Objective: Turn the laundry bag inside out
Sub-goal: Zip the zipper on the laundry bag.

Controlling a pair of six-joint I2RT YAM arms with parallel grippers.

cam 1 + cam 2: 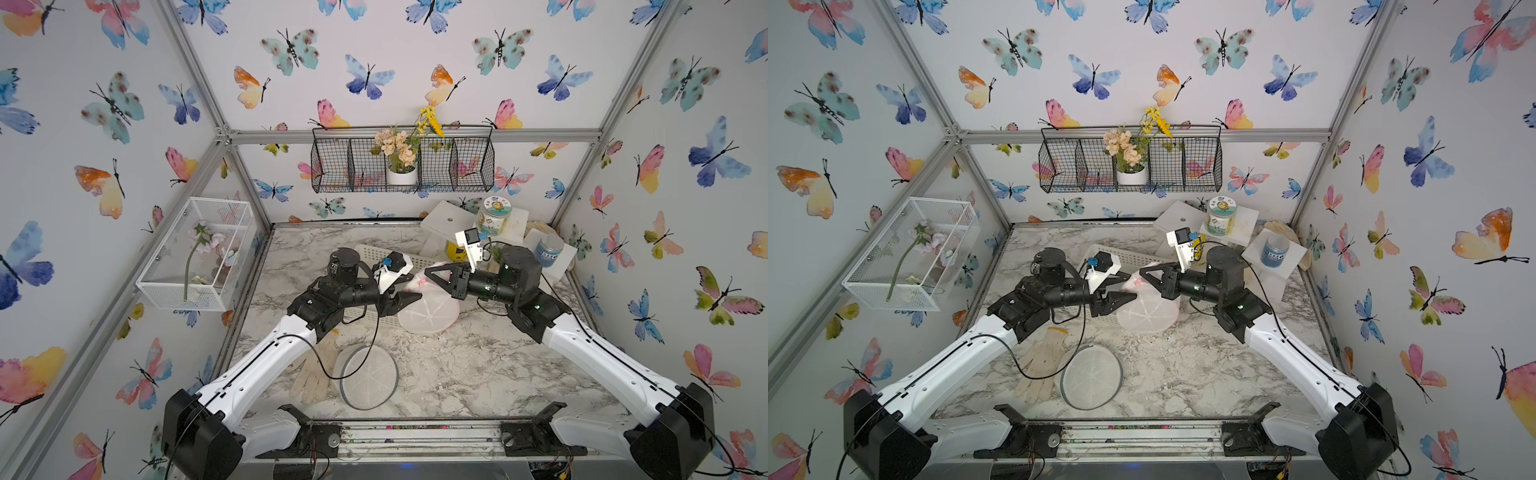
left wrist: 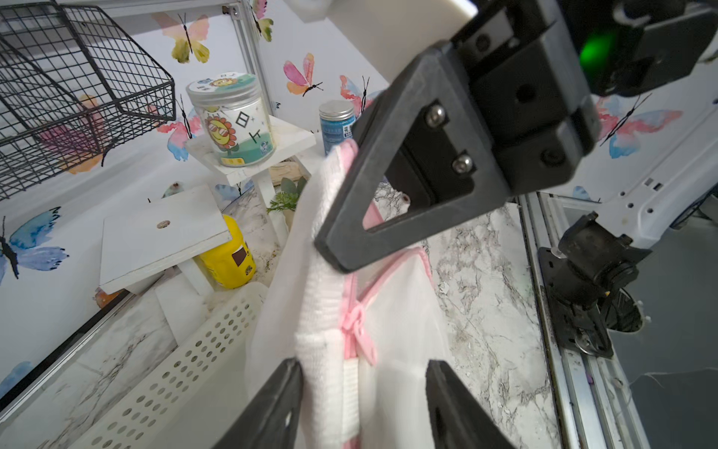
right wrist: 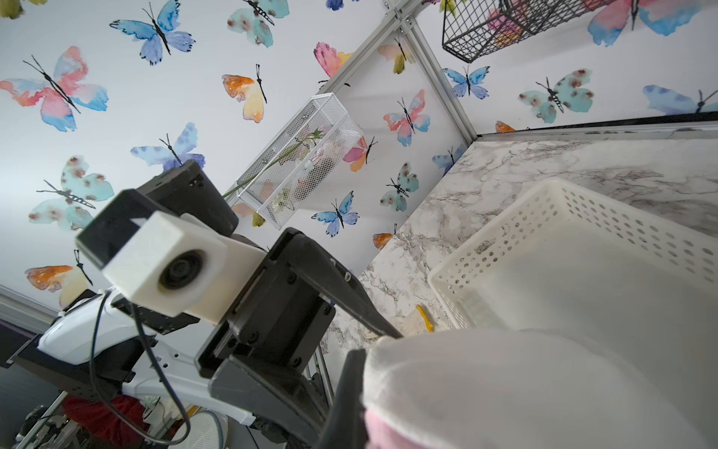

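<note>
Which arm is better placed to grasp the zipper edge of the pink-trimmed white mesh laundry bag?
Left: the left gripper, open, straddles that edge of the laundry bag; the right gripper is shut on its rim.

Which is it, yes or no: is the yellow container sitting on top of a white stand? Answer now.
No. The yellow container sits low beneath the tilted white board, not on top of it.

We see a white mesh bag (image 1: 430, 311) with pink trim, a white bench (image 1: 478, 374) veined grey, a cream glove (image 1: 311, 376), a yellow jar (image 2: 229, 264), and butterfly-patterned walls (image 1: 374, 41).
</note>
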